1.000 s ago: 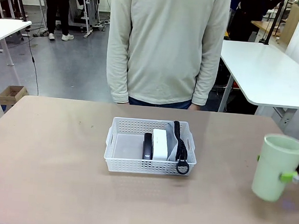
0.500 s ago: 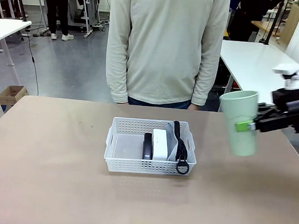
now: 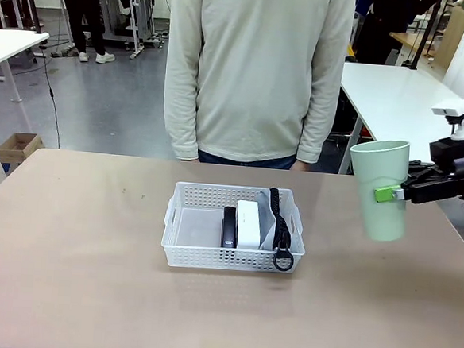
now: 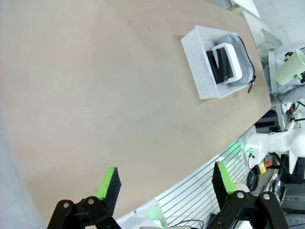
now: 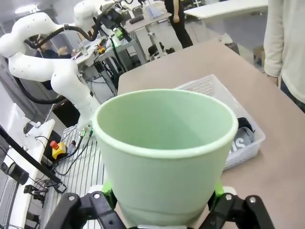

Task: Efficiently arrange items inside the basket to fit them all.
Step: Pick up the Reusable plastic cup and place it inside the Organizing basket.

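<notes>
The white lattice basket [image 3: 180, 252] sits mid-table. In its right half lie a black stapler [image 3: 229, 226], a white block [image 3: 249, 223] and a grey pouch with a black strap [image 3: 276, 229], side by side. Its left half is bare. My right gripper [image 3: 382, 194] is shut on the pale green cup [image 3: 379, 180] and holds it upright in the air, right of the basket and above the table. In the right wrist view the cup [image 5: 164, 157] sits close between the fingers, with the basket [image 5: 206, 86] beyond. My left gripper [image 4: 165, 181] hangs open near the table's edge, far from the basket [image 4: 198, 67].
A person in a cream sweater [image 3: 259, 72] stands at the table's far side, hands down. Bare brown tabletop [image 3: 75, 251] surrounds the basket. A white table [image 3: 412, 107] stands behind on the right.
My right gripper has lifted the cup from low at the table's right edge up and inward. In the last half second it shifted slightly right. The basket's contents have not moved.
</notes>
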You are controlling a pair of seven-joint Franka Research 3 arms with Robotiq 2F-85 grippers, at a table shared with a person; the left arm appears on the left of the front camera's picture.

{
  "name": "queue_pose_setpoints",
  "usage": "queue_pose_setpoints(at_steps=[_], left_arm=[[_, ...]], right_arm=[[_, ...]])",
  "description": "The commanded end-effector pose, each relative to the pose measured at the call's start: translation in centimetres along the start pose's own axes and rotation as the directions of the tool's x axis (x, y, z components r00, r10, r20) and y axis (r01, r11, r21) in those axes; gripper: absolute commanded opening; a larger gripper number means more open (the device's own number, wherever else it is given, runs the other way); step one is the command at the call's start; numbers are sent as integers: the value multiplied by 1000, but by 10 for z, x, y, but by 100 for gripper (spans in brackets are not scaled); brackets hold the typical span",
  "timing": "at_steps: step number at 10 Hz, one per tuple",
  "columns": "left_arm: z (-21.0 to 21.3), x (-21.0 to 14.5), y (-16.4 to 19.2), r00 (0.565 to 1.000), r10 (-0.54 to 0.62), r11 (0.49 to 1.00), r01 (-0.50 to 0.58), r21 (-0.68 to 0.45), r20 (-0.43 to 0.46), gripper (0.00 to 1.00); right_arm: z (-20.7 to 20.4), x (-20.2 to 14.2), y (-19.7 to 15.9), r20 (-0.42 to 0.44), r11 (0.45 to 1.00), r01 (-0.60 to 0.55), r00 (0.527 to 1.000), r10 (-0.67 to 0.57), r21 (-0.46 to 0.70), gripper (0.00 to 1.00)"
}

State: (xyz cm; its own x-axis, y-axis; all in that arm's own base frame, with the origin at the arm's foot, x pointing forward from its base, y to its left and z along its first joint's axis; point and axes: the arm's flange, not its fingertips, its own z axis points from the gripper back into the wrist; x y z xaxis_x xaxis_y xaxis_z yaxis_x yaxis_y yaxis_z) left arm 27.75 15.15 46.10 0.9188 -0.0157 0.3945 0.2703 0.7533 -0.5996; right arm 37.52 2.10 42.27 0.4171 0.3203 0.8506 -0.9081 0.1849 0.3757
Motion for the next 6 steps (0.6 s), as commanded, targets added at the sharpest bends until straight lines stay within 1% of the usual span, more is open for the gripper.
queue_pose_setpoints(at_steps=[1,2,3,4,5,6], left_arm=[[2,-3,3,1000,-22,1000,22,-4,-7,100],[2,-3,3,1000,-22,1000,22,-4,-7,100],[2,-3,3,1000,-22,1000,22,-4,-7,100],[2,-3,3,1000,-22,1000,22,-4,-7,100],[2,-3,3,1000,-22,1000,22,-4,-7,100],[2,-3,3,1000,-22,1000,22,-4,-7,100]], right_arm=[[-3,1,1,-8,1000,-5,1000,5,1,86],[-18,24,7,-97,1000,9,995,-9,1,86],[-32,60,14,-168,999,28,985,-32,-29,86],[-50,92,22,-241,995,76,966,-88,-59,86],[-78,120,34,-305,966,209,920,-247,-151,86],[-108,136,45,-365,965,209,896,-254,-159,86]])
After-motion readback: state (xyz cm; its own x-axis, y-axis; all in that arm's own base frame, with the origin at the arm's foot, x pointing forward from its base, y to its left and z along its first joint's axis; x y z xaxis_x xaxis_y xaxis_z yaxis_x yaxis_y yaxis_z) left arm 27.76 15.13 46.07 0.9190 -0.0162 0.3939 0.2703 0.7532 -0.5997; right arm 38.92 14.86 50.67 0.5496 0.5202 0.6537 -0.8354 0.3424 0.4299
